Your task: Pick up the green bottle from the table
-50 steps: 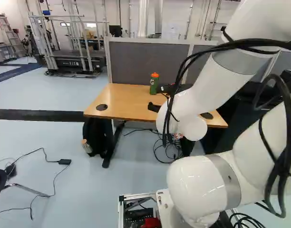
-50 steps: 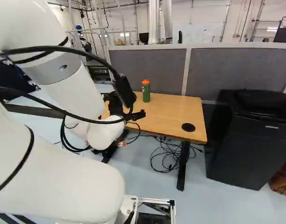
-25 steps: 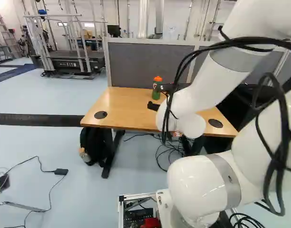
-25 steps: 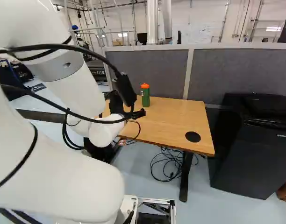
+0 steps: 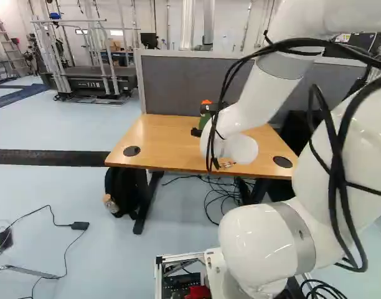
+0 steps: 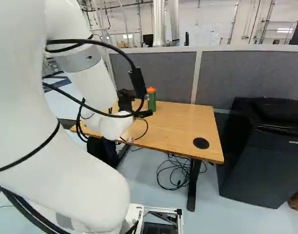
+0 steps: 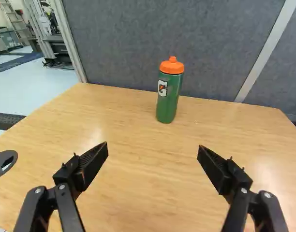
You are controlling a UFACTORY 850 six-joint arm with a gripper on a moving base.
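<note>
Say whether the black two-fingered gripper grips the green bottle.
No, the black gripper stands open, the green bottle upright on the wooden table ahead.

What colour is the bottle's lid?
The lid is orange, on a green bottle; the wrist view shows it best.

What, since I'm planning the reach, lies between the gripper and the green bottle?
Only bare table between gripper and bottle, as the wrist view shows.

White UFACTORY 850 arm [image 5: 265, 93] bent, forearm sloping down and forward; black two-finger gripper [image 5: 202, 120] spread wide (roomy gap, that), fingers [image 7: 94, 162] angled inward toward tips.
</note>
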